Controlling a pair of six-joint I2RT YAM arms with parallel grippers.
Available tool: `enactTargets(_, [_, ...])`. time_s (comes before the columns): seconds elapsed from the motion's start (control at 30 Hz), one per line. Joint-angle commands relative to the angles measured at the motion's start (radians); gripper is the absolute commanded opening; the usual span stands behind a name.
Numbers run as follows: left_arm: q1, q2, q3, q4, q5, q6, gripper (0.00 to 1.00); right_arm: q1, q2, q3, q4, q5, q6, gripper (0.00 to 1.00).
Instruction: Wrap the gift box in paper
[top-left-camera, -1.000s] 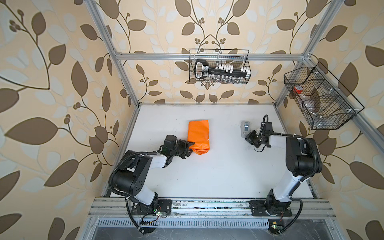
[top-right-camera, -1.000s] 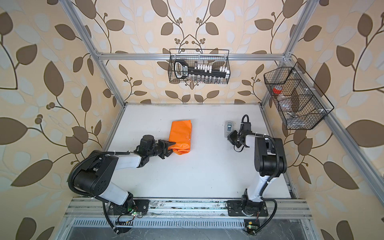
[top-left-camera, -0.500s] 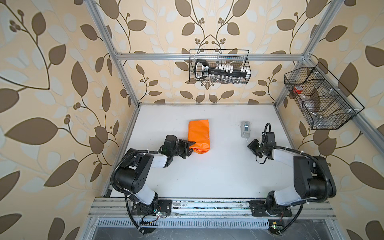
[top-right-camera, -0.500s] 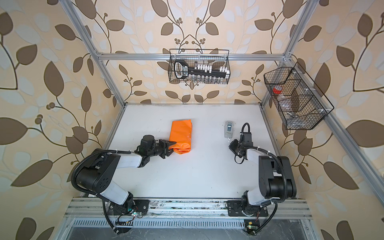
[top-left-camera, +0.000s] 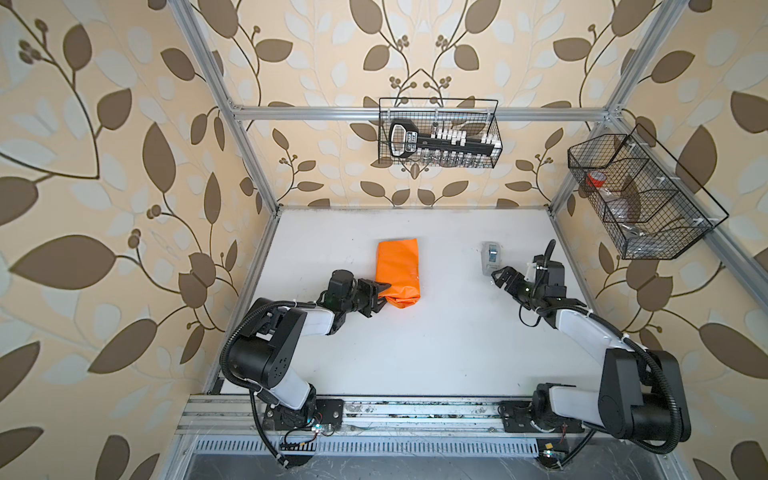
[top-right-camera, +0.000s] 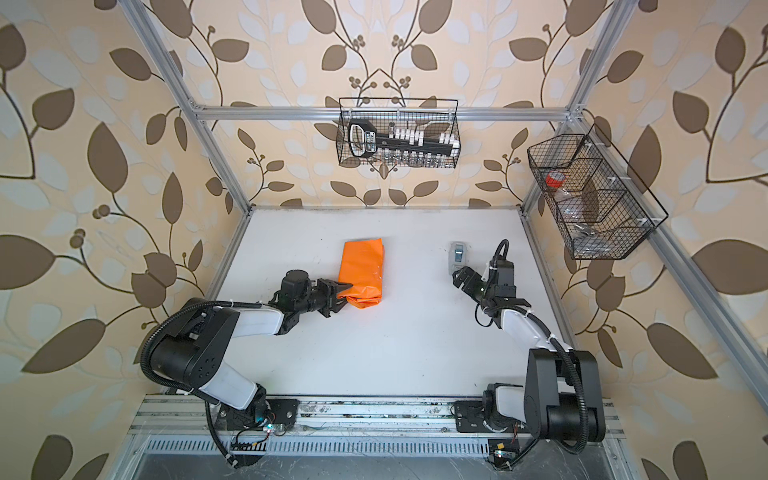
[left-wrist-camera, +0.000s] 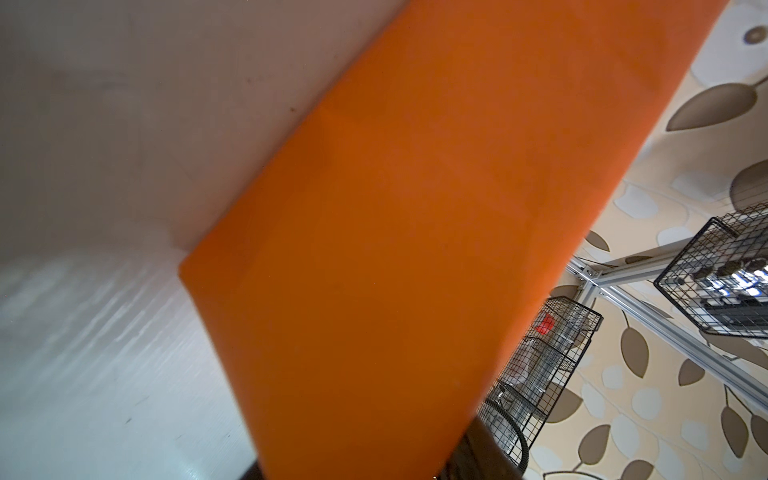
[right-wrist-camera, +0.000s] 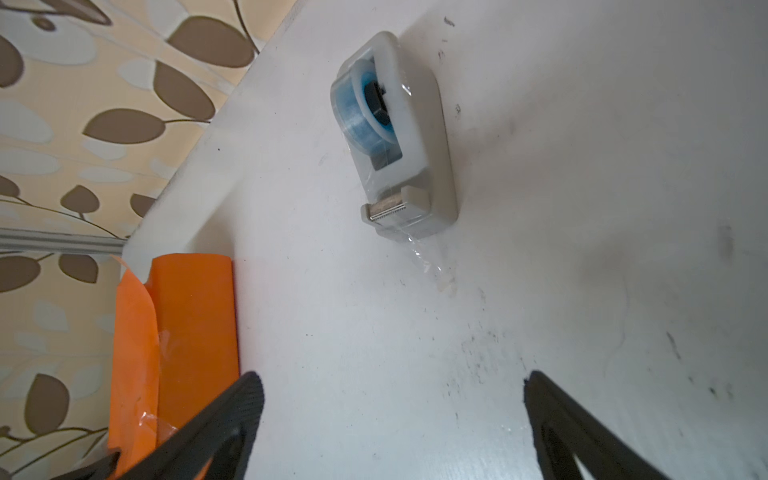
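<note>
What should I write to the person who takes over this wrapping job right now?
Left gripper: appears closed on the near end of the paper.
Right gripper: open, empty, near the tape dispenser, not touching.
The gift box is not visible, probably inside.
Done: paper folded into a long bundle, partly taped.
To do: close and tape the ends, it seems.

Open table (top-left-camera: 436, 332) between arms; tape dispenser (top-left-camera: 490, 257) — beside right gripper (top-left-camera: 500, 279)

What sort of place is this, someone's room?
Probably a robot test cell: two arms bolted to a rail beside a white table, a wallpapered aluminium frame, wire baskets on the walls.
</note>
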Motion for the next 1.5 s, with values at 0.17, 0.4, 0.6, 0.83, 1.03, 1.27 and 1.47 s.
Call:
enactTargets(0.17, [0.008, -0.018, -0.019, -0.087, -0.013, 0.005, 0.43, -0.152, -0.043, -0.046, 0.212, -0.01, 0.162, 1.0])
enactTargets(0.4, [0.008, -0.017, -0.025, -0.083, -0.016, 0.003, 0.43, -0.183, 0.107, 0.057, 0.204, -0.227, 0.023, 0.84])
enactTargets(0.6, [0.008, -0.011, -0.02, -0.077, -0.014, 0.002, 0.43, -0.098, 0.325, 0.229, 0.058, -0.285, -0.114, 0.65])
enactTargets(0.83, [0.008, -0.021, -0.016, -0.089, -0.015, 0.002, 0.44, -0.051, 0.395, 0.262, -0.005, -0.184, -0.161, 0.63])
enactTargets(1.03, [0.008, -0.021, -0.02, -0.082, -0.016, -0.003, 0.44, -0.048, 0.456, 0.269, -0.001, -0.194, -0.167, 0.62])
enactTargets(1.27, [0.008, -0.019, -0.019, -0.082, -0.017, -0.001, 0.43, -0.047, 0.522, 0.263, 0.083, -0.279, -0.12, 0.61])
enactTargets(1.47, [0.008, -0.021, -0.026, -0.081, -0.019, -0.001, 0.43, -0.047, 0.571, 0.259, 0.161, -0.327, -0.061, 0.6])
